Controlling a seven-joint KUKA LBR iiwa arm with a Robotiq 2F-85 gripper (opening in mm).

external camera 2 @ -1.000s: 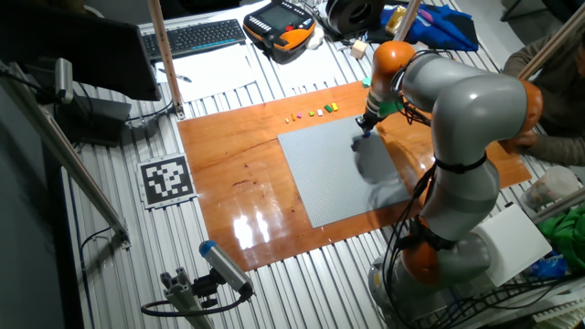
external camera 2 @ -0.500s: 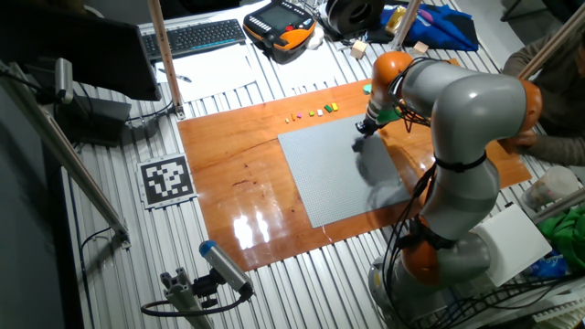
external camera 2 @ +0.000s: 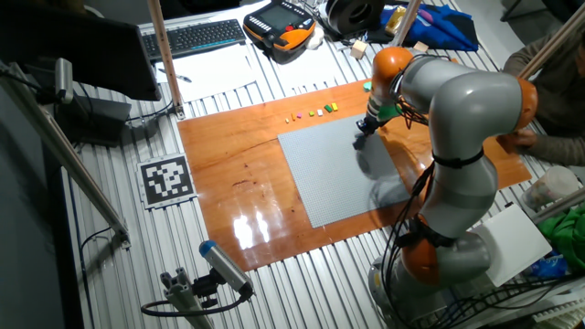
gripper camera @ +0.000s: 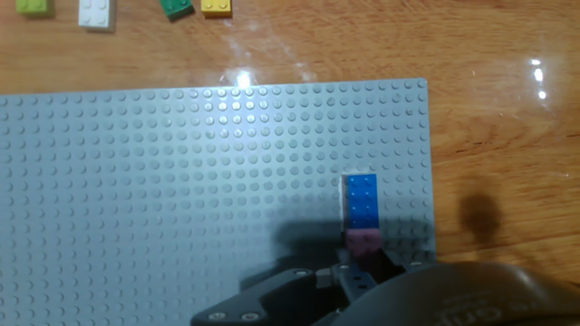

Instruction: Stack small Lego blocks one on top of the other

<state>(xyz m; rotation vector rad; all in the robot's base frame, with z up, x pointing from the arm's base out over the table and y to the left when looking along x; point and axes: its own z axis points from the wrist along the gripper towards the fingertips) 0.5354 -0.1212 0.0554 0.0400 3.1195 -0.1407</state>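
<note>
We see gripper [external camera 2: 363, 129] low over grey baseplate [gripper camera: 181, 190], near its right edge; jaws hidden in both views, so we cannot tell if apart or closed. Blue brick [gripper camera: 362, 201] sits on baseplate, pink brick [gripper camera: 365, 241] touching its near end, just ahead of gripper [gripper camera: 361, 272]. We note spare bricks on wooden board [external camera 2: 228, 164]: lime [gripper camera: 34, 6], white [gripper camera: 95, 13], green [gripper camera: 177, 8], yellow [gripper camera: 216, 8].

Fixed cam sits high, off to one side of my worktop [external camera 2: 228, 174], looking down at an angle; takes in the whole wooden board, grey baseplate [external camera 2: 338, 174] and my arm. Hand cam rides on my wrist, pointing straight down, v. close; my end effector [gripper camera: 361, 270] fills its bottom edge. Both share the baseplate [gripper camera: 181, 181] edge and the row of loose bricks [external camera 2: 311, 113].
</note>
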